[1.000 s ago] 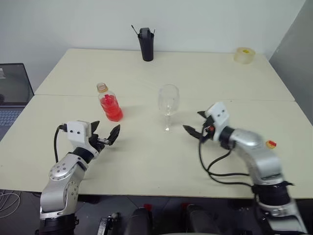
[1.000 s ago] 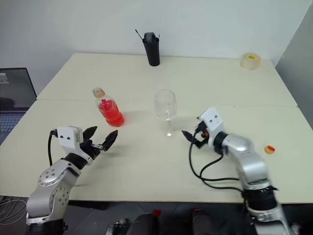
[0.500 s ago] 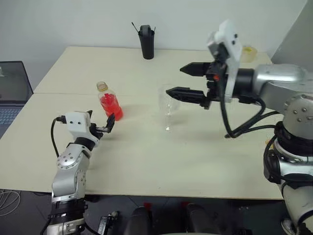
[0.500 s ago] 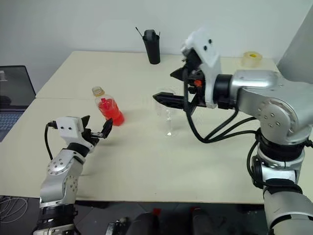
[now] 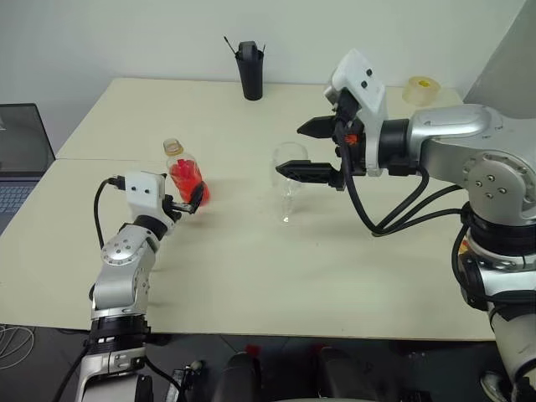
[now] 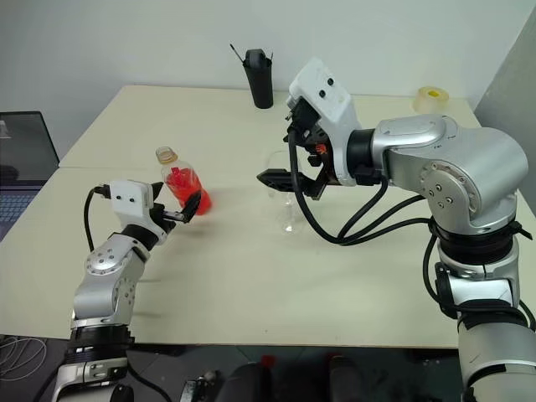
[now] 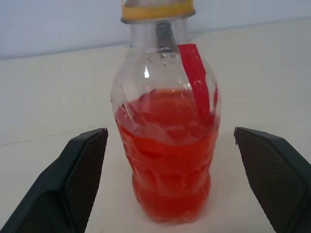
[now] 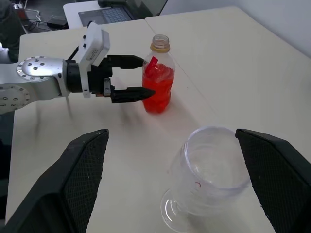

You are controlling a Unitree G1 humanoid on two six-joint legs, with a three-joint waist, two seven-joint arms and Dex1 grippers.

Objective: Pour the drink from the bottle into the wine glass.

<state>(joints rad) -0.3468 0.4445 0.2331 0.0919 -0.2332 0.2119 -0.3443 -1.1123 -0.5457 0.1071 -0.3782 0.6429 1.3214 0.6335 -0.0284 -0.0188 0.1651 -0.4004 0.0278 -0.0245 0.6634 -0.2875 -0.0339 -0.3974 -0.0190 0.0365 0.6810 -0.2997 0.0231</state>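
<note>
Since a second ago my left gripper (image 5: 191, 199) has slid forward across the table (image 5: 251, 276) and now sits right at the bottle (image 5: 184, 173). My right gripper (image 5: 306, 149) has lifted up off the table and swung over to the left, so now it hangs in the air by the wine glass (image 5: 288, 180).

The bottle stands up straight on the table, on my left side. The red drink (image 7: 167, 155) fills the lower part of it. From the left wrist camera, the bottle is right between my two black fingers (image 7: 77, 179), one on each side. The fingers are spread wide and do not touch it.

The wine glass stands on its foot near the middle of the table, a little to the right of the bottle. It looks empty. My right gripper is up high, at about the height of the rim and just to the right of it, and its fingers are spread wide too. It holds nothing. From the right wrist camera I look down into the bowl of the glass between those fingers.

The bottle has a yellowish ring at the neck and a red strip inside. I cannot see any words on it.
</note>
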